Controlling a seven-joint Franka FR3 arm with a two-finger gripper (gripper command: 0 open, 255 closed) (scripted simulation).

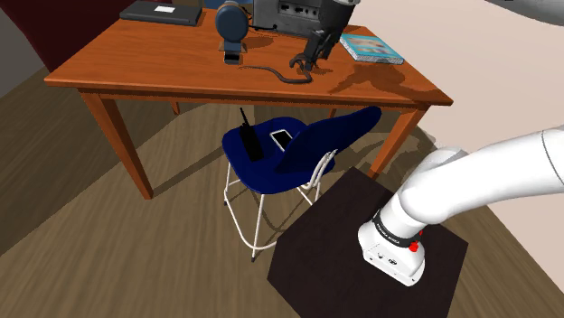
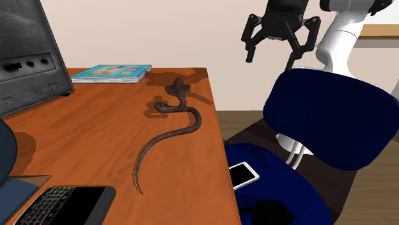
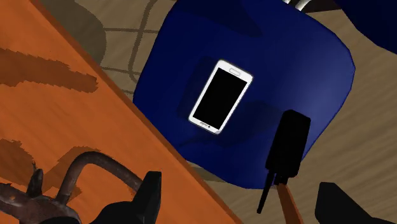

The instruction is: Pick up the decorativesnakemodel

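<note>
Both fingers of the gripper [image 2: 272, 61] are held wide apart past the edge of the table [image 2: 96, 121]; the snake model [image 2: 190, 123] is stretched along that edge (reared head nearest).

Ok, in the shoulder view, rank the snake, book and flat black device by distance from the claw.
1. Snake, right by the claw.
2. Book, toward the view's right.
3. Flat black device, table's far left corner.
</note>
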